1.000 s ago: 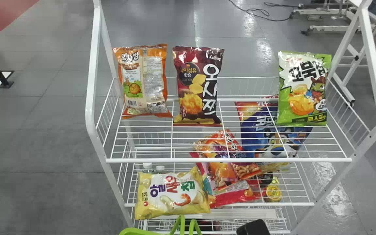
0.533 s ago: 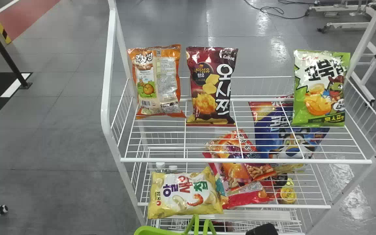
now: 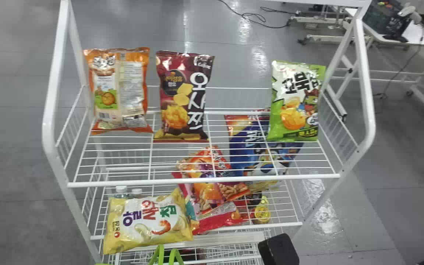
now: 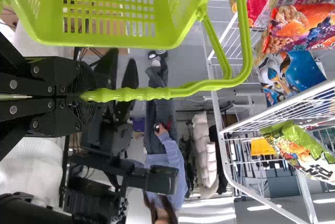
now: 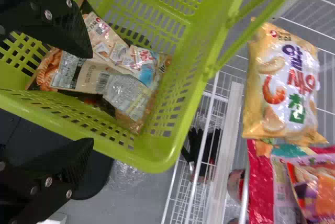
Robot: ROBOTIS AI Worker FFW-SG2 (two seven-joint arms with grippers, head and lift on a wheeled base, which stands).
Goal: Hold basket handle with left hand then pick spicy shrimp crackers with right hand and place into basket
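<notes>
Low at the rack, in front of its lower tiers: one lime-green plastic basket [image 5: 157, 164] with slotted walls. Its slim double-barred handle [image 4: 131, 93], ribbed at the grip, stands raised; my left gripper [image 4: 81, 97] is closed on that ribbed part.

Item: my right gripper [image 5: 91, 98], spread wide and holding nothing, one finger over the basket's inside, the other past its rim. A black block [image 3: 279, 250] on my right arm appears at the bottom of the head view.

Basket contents: crumpled snack packets [image 5: 89, 75], some beige and orange, lying against one another.

White wire rack [image 3: 123, 183], upper shelf, left to right: one orange-and-cream bag [image 3: 122, 92], one maroon bag [image 3: 182, 92], one green-and-white bag [image 3: 294, 106], all upright.

Tier below: one plump yellow-and-white bag [image 3: 147, 222], shrimp printed on its face, lying at the left end over the front bar; whether these are the spicy shrimp crackers, I cannot tell. Beside it, one red bag [image 3: 221, 220]; farther right and behind, one large blue bag [image 3: 245, 145].
</notes>
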